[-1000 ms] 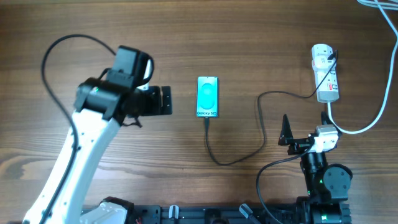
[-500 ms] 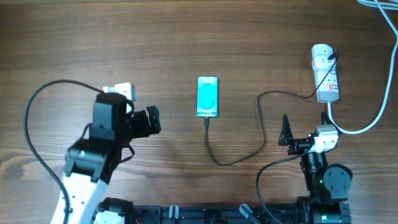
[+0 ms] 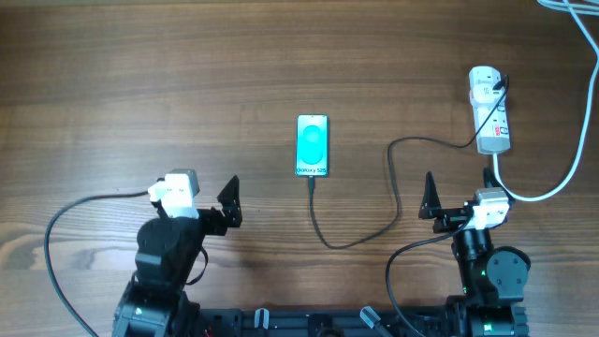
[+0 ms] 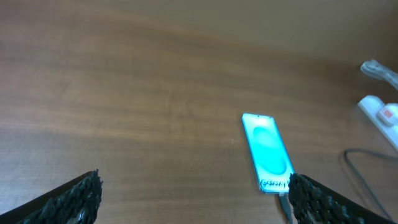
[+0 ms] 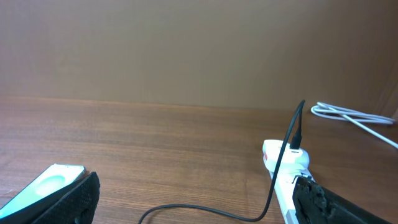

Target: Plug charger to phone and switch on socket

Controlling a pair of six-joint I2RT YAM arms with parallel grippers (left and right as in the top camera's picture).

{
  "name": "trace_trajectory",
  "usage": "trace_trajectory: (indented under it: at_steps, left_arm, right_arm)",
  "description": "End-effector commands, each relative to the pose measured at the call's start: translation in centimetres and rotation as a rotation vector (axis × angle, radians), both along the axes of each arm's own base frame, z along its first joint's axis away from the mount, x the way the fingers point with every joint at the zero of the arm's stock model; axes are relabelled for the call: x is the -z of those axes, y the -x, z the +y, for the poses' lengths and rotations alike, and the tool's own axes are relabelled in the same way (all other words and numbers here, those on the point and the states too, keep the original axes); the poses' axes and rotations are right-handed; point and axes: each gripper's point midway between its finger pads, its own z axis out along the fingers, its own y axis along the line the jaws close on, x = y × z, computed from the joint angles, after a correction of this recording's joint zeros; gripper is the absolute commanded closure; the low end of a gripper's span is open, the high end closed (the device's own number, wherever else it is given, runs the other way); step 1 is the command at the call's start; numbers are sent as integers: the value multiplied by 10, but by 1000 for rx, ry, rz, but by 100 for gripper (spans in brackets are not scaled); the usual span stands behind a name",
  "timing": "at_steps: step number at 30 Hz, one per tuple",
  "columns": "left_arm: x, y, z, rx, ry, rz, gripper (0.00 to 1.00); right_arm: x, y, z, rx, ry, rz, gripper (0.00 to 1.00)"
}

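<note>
Hovering at near edge of desk (image 3: pixel 140 75): left fingers (image 3: pixel 230 194) spread wide, empty; right fingers (image 3: pixel 430 194) likewise spread, empty. Charger (image 3: pixel 313 206) loops across the desk between them, its connector tip meeting near end of phone (image 3: pixel 313 145). Phone flat mid-desk, screen lit cyan. Farther right: socket (image 3: pixel 490 122), black plug (image 5: pixel 297 135) in it, white cord (image 3: pixel 562 183) trailing off.

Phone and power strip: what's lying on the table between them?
Only the thin black charger cable, curving from the power strip down and back up to the phone. The overhead view shows it best.
</note>
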Motion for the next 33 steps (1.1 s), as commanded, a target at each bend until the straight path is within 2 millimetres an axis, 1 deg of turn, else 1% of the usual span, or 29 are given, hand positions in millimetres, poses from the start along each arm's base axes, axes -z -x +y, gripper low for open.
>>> trace_trajectory:
  at_steps: [1,3,8,13,17,19,21,23,28,31,33]
  left_arm:
    - [10,2,11,-40,-8,-57,0]
    - [10,3,20,-75,-2,-93,0]
    - [-4,1,33,-128,11,-197,0]
    - [-15,-1,36,-140,26,-311,0]
    - [-22,2,46,-180,24,-347,0]
    - [-19,2,51,-202,18,-333,0]
    - [-3,4,56,-227,5,-272,0]
    - [-5,5,53,-201,-37,-285,0]
    - [-5,5,53,-192,-94,-290,0]
    - [-5,5,57,-212,-101,-289,0]
    - [-5,5,57,-200,-155,-294,0]
  right_arm:
    - [-2,0,0,5,17,-10,0]
    - [-2,0,0,5,17,-10,0]
    - [-2,0,0,5,17,-10,0]
    - [-2,0,0,5,18,-10,0]
    - [-2,0,0,5,17,-10,0]
    - [-2,0,0,5,18,-10,0]
    - [-2,0,0,5,17,-10,0]
    - [-2,0,0,5,17,-10,0]
    - [-2,0,0,5,17,-10,0]
    - [-2,0,0,5,17,-10,0]
    - [-2,0,0,5,17,-10,0]
